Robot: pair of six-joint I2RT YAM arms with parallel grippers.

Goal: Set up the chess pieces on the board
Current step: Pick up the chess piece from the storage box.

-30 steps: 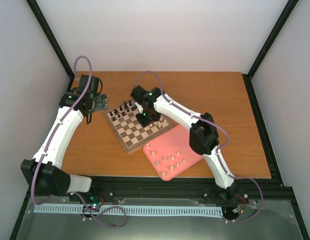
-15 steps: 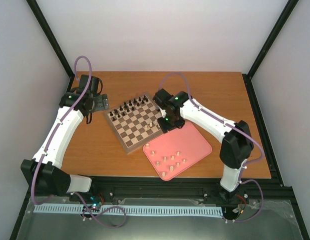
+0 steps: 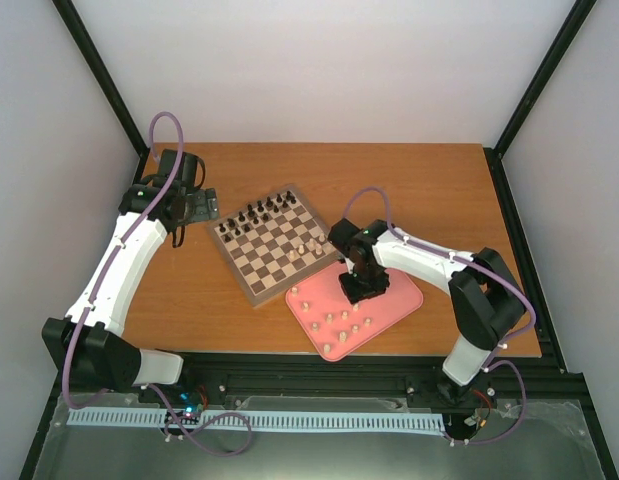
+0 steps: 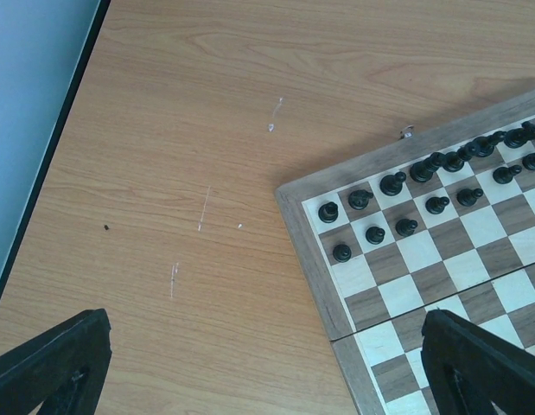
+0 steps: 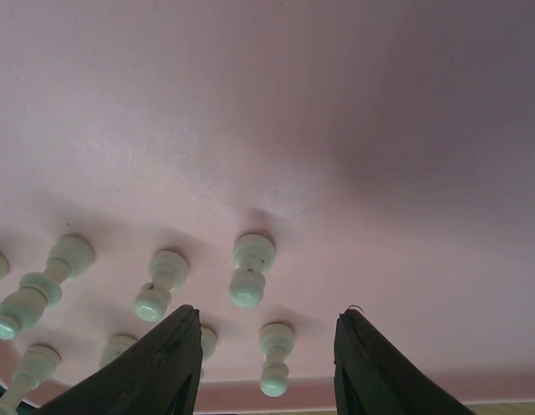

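Observation:
The board (image 3: 251, 291) lies mid-table with dark pieces along its far side. A few pale chess pieces (image 3: 314, 244) stand at its right edge. Several more chess pieces (image 3: 341, 321) stand on a pink tray (image 3: 404, 292). My right gripper (image 3: 361, 287) hovers low over that tray. In the right wrist view it (image 5: 267, 367) is open, with one pale piece (image 5: 274, 359) standing untouched between the fingers and another (image 5: 250, 270) just beyond. My left gripper (image 4: 267, 372) is open over the bare table beside the board's (image 4: 312, 259) left edge, holding nothing.
Dark pieces (image 4: 397, 183) fill the board's far rows in the left wrist view. The pink tray sits against the board's near right corner, close to the table's front edge. Black frame posts stand at the table's corners, with white walls around.
My right gripper has swung off the board's right edge and come down over the pink tray. The left arm has not moved.

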